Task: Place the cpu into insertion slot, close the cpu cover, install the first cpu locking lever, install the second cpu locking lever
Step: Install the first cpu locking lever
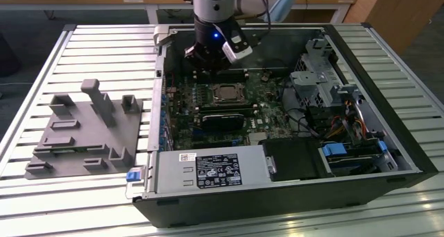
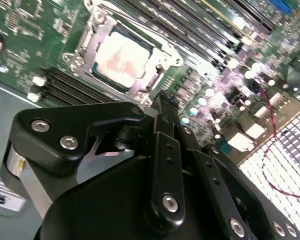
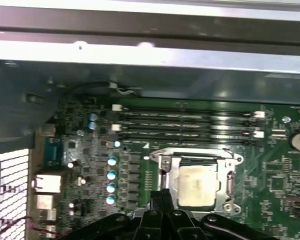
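We found jaws together, holding nothing; gripper [image 2: 164, 100] hung over board [image 2: 20, 30]; cpu [image 2: 122, 57] lay just beyond jaw tips, apart from them, seated flat, cover [image 2: 88, 41] closed around it. Square, no long axis.

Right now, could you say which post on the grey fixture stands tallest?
The leaning post midway along the grey fixture; the blocks either side are much shorter.

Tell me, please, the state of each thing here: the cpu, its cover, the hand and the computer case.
cpu: lying flat in place, top showing.
cover: down flat, framing the cpu.
hand: shut, holding nothing, over the board beside the cpu.
case: lying on its side, open on top.
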Robot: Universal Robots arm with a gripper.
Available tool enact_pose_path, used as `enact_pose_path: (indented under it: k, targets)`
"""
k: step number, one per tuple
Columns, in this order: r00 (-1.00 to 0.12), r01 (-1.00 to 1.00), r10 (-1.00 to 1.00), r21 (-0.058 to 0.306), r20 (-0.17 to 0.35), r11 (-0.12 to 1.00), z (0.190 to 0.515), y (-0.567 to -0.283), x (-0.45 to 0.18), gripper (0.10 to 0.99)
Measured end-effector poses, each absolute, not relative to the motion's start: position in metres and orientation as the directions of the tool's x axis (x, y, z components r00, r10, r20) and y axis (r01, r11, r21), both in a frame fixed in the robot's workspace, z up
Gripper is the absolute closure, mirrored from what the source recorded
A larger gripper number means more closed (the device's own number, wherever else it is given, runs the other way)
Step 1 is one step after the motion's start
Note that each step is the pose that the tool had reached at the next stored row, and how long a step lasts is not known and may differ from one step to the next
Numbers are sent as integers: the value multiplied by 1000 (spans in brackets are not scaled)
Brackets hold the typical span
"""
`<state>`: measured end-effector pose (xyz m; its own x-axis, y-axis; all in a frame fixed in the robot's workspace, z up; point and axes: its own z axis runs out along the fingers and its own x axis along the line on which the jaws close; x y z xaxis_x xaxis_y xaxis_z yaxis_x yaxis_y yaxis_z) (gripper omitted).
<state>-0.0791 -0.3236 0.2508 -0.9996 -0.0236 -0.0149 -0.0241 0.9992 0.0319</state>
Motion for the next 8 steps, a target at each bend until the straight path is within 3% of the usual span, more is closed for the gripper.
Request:
enact_pose_path:
  k: [8]
  targets:
    - [-999,-30,-30,32,-15,999,251,-320,-90,980]
